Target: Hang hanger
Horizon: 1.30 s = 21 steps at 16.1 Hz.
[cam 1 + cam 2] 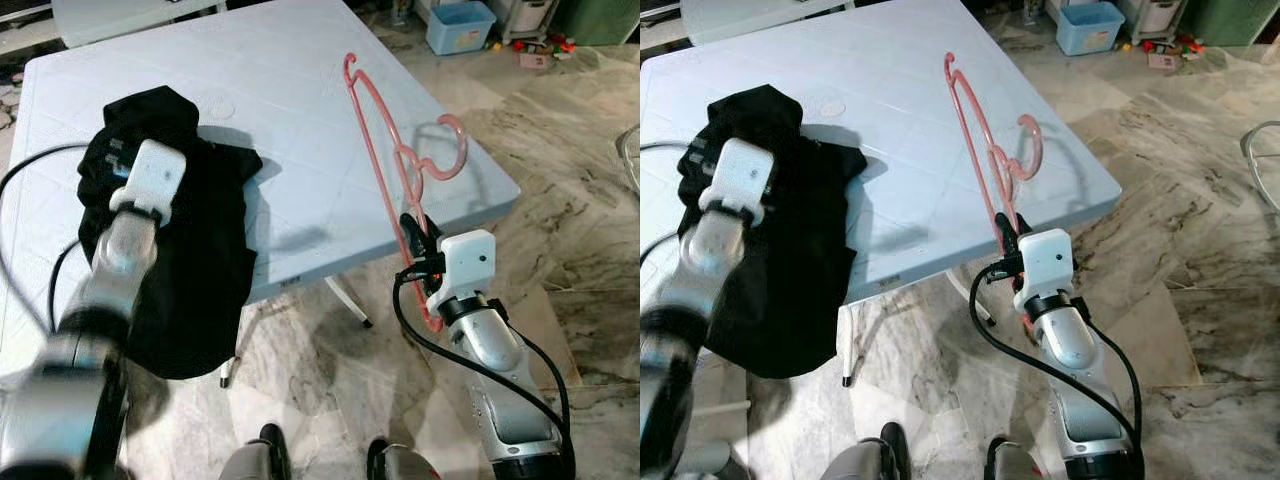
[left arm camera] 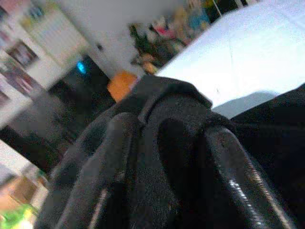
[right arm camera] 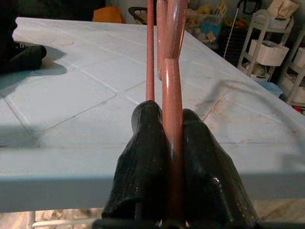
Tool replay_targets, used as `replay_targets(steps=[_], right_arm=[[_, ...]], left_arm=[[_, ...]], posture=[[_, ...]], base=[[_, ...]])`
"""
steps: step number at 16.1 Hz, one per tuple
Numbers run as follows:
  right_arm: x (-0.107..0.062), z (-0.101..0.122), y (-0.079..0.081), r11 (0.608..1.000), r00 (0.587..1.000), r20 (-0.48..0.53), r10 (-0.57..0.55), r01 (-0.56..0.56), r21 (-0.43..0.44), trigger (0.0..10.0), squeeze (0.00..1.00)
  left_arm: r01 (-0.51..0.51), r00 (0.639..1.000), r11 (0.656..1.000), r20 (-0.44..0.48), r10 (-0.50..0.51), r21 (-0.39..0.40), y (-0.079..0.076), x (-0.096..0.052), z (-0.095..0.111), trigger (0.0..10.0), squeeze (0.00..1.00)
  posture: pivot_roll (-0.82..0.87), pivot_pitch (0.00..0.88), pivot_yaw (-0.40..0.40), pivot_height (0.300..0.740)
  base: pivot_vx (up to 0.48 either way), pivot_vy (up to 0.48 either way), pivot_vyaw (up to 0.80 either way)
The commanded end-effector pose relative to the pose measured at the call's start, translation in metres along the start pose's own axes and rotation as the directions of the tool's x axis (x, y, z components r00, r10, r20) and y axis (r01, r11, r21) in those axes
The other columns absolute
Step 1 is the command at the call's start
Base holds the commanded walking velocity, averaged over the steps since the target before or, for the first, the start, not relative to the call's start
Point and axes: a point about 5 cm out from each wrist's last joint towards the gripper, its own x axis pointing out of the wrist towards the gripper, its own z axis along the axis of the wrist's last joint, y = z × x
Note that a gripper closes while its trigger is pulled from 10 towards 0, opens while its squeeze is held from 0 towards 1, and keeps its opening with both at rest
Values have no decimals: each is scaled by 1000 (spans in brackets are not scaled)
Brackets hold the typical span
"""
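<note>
A pink plastic hanger (image 1: 371, 128) stands nearly upright over the near right part of the white table (image 1: 300, 100), its hook (image 1: 448, 150) pointing right. My right gripper (image 1: 412, 228) is shut on its lower end just in front of the table edge; in the right wrist view the pink bar (image 3: 172, 86) sits pinched between the two black fingers. A black garment (image 1: 200, 270) lies on the table's left side and hangs over the front edge. My left gripper (image 1: 118, 150) is pressed into the garment's top, and the fingers (image 2: 114, 162) stand open at the black cloth.
Marble floor (image 1: 560, 230) lies to the right of and in front of the table. A blue bin (image 1: 460, 25) and small toys sit at the far right. A thin table leg (image 1: 350, 300) shows below the front edge. My feet (image 1: 270, 450) are at the bottom.
</note>
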Motion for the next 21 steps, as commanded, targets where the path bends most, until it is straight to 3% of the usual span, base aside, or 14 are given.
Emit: replay_targets(steps=[1,2,3,4,6,9,12,13,17,19,21], right_arm=[[-4,-15,6,1000,997,-73,13,-12,20,10000,0],[-4,-15,7,1000,997,-73,14,-12,20,10000,0],[-3,-16,7,1000,997,-72,16,-15,23,10000,0],[-3,-16,6,1000,997,-72,20,-18,22,10000,0],[-2,-17,5,1000,997,-73,25,-23,18,10000,0],[1,-17,5,999,997,-72,41,-40,9,10000,0],[1,-18,4,999,996,-75,42,-41,7,10000,0],[-1,-20,5,999,996,-81,42,-42,7,10000,0],[-3,-22,7,999,994,-92,50,-50,11,10000,0],[-2,-23,7,999,994,-94,50,-49,12,10000,0],[-2,-23,10,998,994,-97,56,-54,16,10000,0]], left_arm=[[-31,999,999,14,31,32,5,-12,-6,10000,1000],[-42,999,999,9,42,26,4,-18,-9,10000,1000],[-71,997,997,12,72,-23,-2,-36,-12,10000,1000],[-166,984,972,-88,153,-169,-7,-58,-16,10000,1000],[-175,984,967,-9,177,-185,-12,-71,6,10000,1000],[-46,994,984,85,62,-173,-33,-95,29,10000,1000],[24,1000,965,-4,-26,-262,-45,-118,25,10000,1000],[-19,995,946,-96,-13,-323,-44,-126,19,10000,1000],[-15,974,920,-215,-76,-391,-53,-133,13,10000,1000],[-26,939,906,-321,-123,-422,-60,-131,5,10000,1000],[-55,931,897,-347,-113,-439,-60,-117,4,10000,1000]], posture=[[-71,226,64,740],[-71,226,63,740],[-65,226,58,740],[-58,226,53,740],[-53,228,42,740],[-47,226,35,740],[-43,228,37,740],[-42,231,38,740],[-35,241,40,740],[-32,242,42,740],[-34,242,42,740]], base=[[0,0,0],[0,0,0],[0,0,0],[0,0,0],[0,0,0],[0,0,0],[0,0,0],[0,0,0],[0,0,0],[0,0,0],[0,0,0]])
